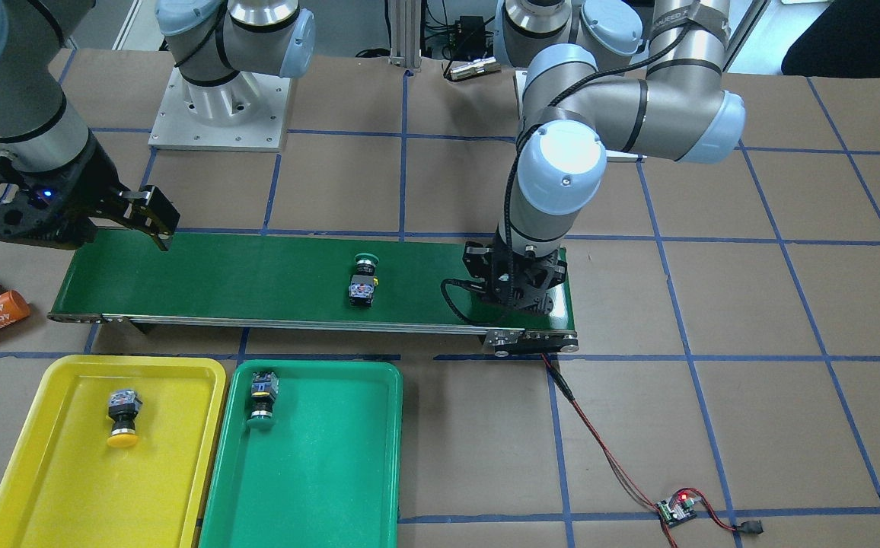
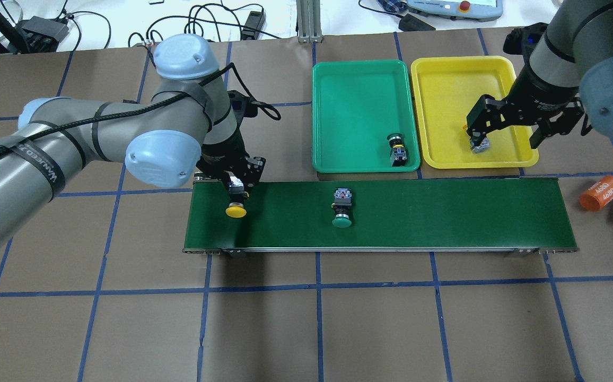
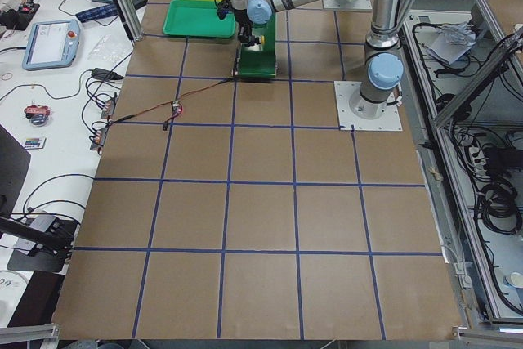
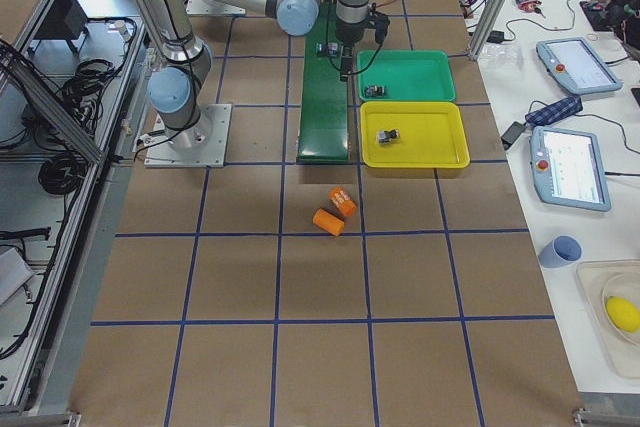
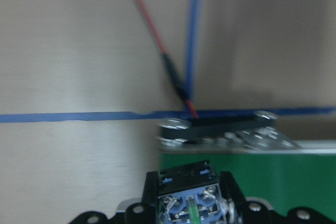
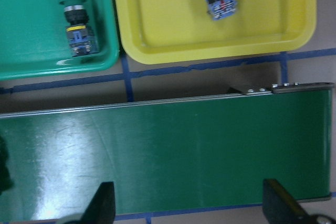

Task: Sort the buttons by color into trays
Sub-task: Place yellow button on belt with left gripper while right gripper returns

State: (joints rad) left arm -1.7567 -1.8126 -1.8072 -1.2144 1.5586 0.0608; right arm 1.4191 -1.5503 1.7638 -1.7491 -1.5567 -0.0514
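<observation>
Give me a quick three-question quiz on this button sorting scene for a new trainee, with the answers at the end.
1. True or false: the right gripper is holding a button.
2. Which button lies loose midway along the conveyor belt? A) yellow B) green C) none
3. How many buttons already lie in the trays?
Key: 1. False; it is open and empty. 2. B, the green button. 3. Two: one in the green tray, one in the yellow tray.

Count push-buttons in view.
4: yellow button in the yellow tray, green button in the green tray, second green button on the conveyor belt, second yellow button in the left gripper.
</observation>
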